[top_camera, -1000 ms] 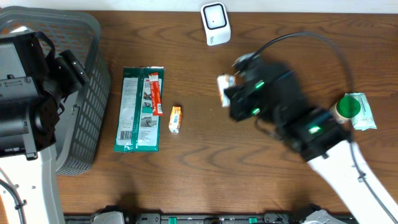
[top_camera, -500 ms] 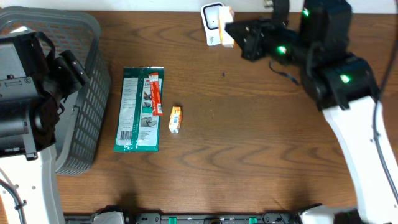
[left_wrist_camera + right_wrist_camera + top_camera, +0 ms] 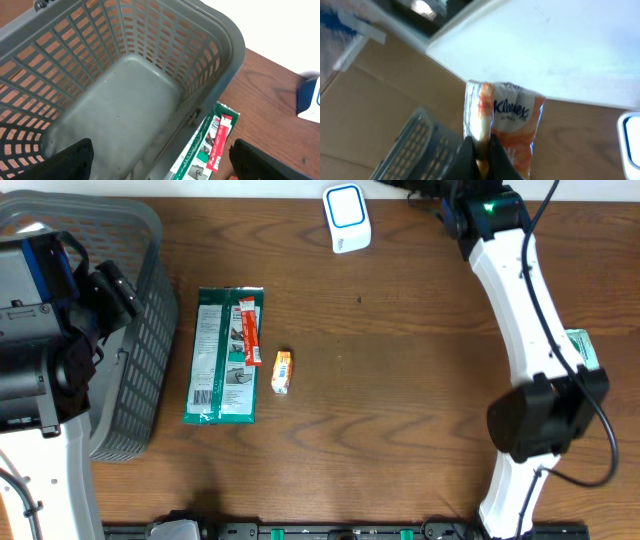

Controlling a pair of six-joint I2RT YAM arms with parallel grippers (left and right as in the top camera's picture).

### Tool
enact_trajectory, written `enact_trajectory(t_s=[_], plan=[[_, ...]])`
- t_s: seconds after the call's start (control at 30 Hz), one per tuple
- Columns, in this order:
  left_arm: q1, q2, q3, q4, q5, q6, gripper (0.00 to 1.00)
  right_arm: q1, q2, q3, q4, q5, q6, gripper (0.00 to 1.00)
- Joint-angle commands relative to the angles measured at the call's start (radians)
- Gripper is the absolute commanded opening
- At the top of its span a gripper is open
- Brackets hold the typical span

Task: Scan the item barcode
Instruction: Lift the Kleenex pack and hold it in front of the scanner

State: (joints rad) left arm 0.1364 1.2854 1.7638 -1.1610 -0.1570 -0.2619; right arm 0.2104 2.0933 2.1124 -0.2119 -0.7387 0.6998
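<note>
Right hand's [image 3: 480, 156] one tissue pack [image 3: 509, 119], now past one scanner [image 3: 346, 217]

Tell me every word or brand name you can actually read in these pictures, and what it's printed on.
"Kleenex": on the orange-and-white tissue pack, in the right wrist view.
Smaller line under that name: blurred, unreadable.
Green packet: its print is too small to read.
Small orange packet: too small to read.
Scanner: no text visible.
</note>
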Motion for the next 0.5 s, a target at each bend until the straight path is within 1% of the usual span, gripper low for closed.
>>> enact_trajectory(t_s=[0.0, 0.1, 0.27, 0.47], plan=[[0.005, 0.002, 0.005, -0.002, -0.009, -0.002, 0.88, -0.017, 0.092, 0.026, 0.055, -0.030, 0.089, 0.01], [0.005, 0.002, 0.005, -0.002, -0.009, -0.002, 0.88, -0.020, 0.171, 0.026, 0.095, -0.030, 0.123, 0.01], [0.005, 0.002, 0.005, -0.002, -0.009, -0.002, 0.88, -0.020, 0.304, 0.026, 0.233, -0.030, 0.164, 0.01], [0.005, 0.002, 0.005, -0.002, -0.009, -0.002, 0.88, -0.027, 0.418, 0.026, 0.341, -0.033, 0.224, 0.01]])
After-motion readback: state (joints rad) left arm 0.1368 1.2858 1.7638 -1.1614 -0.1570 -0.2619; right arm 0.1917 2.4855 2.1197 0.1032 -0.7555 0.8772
